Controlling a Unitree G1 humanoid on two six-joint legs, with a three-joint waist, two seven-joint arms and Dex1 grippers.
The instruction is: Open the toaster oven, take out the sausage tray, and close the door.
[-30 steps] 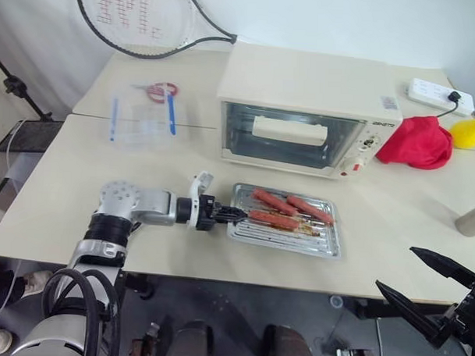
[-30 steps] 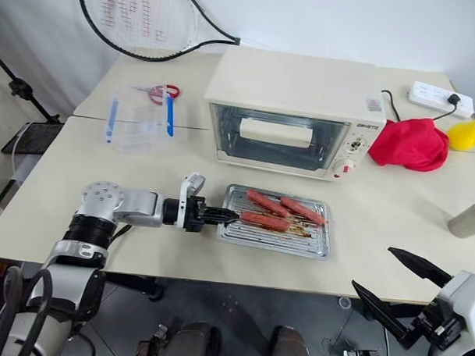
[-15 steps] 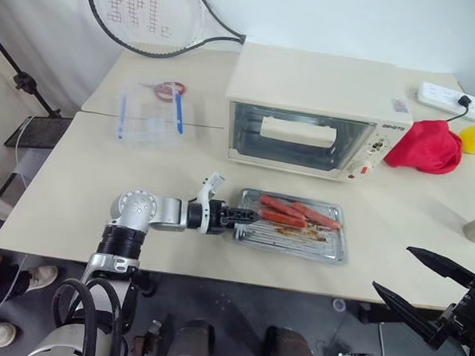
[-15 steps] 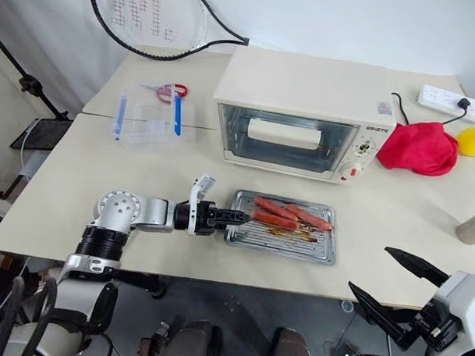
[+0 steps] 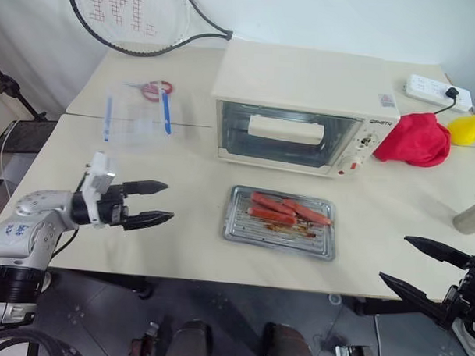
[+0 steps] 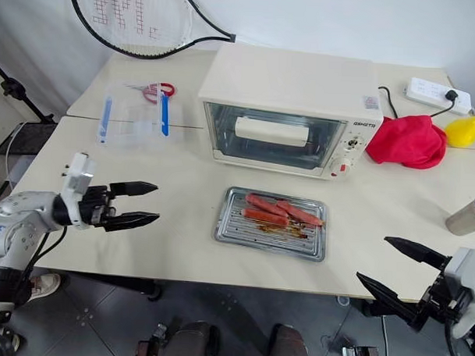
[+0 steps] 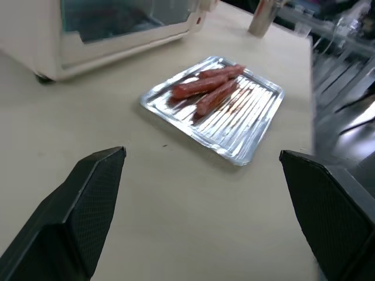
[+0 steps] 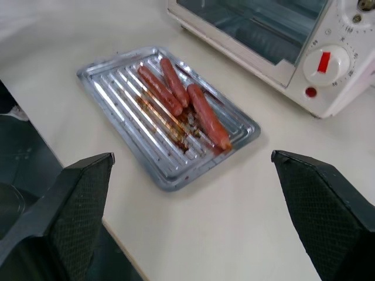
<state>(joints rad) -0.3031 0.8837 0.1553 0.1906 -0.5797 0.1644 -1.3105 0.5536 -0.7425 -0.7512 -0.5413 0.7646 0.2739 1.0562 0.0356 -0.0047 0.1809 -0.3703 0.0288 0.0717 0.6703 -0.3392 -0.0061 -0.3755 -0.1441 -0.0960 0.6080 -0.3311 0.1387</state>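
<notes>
Silver and ribbed, the sausage tray (image 5: 280, 222) lies flat on the surface (image 5: 181, 231), near the front edge and just in front of the toaster oven (image 5: 302, 110), apart from it. Three red sausages (image 5: 287, 209) lie across its far half. The door (image 5: 286, 135) stands shut, its cream bar handle visible across the glass. The left gripper (image 5: 149, 202) hovers over the front left part of the surface, well apart from the tray, its fingers (image 5: 143, 187) spread wide and holding nothing. The right gripper (image 5: 422, 266) hangs past the front right edge, fingers wide too and empty. A clear plastic box (image 5: 136, 120) with blue clips sits toward the back left; a red cloth (image 5: 414, 141) lies right of the oven.
</notes>
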